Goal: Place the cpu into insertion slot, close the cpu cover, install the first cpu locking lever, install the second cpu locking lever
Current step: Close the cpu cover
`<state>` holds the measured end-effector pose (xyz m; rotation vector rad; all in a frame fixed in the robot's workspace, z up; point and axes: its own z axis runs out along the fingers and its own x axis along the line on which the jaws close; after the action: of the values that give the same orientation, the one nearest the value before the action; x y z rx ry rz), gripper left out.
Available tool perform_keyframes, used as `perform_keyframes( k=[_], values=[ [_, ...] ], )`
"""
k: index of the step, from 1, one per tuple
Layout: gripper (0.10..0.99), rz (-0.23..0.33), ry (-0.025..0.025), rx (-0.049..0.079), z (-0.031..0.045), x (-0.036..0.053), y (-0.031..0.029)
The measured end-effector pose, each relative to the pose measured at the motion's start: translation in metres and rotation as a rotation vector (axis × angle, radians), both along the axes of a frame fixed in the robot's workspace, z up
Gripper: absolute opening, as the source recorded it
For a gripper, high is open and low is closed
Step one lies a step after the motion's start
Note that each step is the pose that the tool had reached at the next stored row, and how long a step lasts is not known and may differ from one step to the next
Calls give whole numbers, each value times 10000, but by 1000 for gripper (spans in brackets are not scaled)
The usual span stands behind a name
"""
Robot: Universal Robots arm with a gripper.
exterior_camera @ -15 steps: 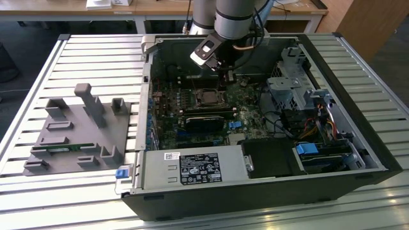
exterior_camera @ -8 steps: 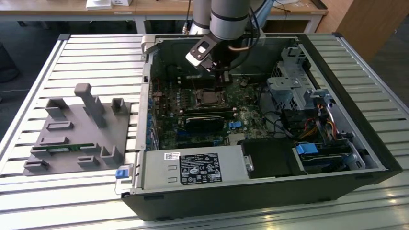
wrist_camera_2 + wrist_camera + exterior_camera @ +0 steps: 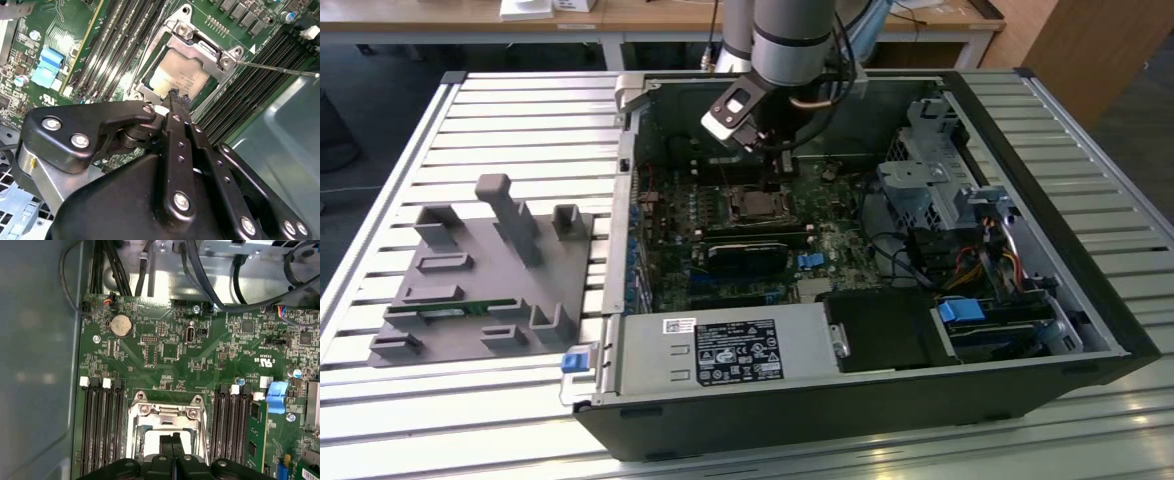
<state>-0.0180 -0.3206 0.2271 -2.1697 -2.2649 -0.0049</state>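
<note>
**Fingers clenched over the covered socket**

My gripper (image 3: 176,96) is clenched, its two black fingers pressed tip to tip. In both wrist views the tips hang right above the middle of the socket (image 3: 171,439), and I cannot tell whether they touch the metal beneath.

Directly under them lies the cpu (image 3: 175,75), seated in the insertion slot (image 3: 141,93) with its dull silver top facing up. The cpu cover (image 3: 200,47) lies flat over it, and the chip shows through the cover's cut-out centre. From one corner of the cover a thin locking lever (image 3: 280,68) runs out across the neighbouring memory slots (image 3: 250,85). I cannot tell whether it is hooked down.

Long black memory slots flank the socket on both sides. Farther out on the green circuit board (image 3: 165,352), the first wrist view shows a round coin battery (image 3: 121,326) and a blue clip (image 3: 278,396).

In the exterior view my arm (image 3: 790,40) reaches down into the open computer case (image 3: 1067,300), which lies on its side. A black card (image 3: 750,256) sits just in front of the socket, and the power supply (image 3: 720,350) fills the near corner. The case rests on a slatted table (image 3: 520,110). To the exterior view's left of the case stands a grey fixture (image 3: 480,290).
</note>
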Motion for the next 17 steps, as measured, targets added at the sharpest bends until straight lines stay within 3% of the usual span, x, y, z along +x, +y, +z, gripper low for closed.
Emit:
perform_keyframes(
  k=[17],
  values=[
    [118,1,-2,2,-57,-197,0]
  ],
)
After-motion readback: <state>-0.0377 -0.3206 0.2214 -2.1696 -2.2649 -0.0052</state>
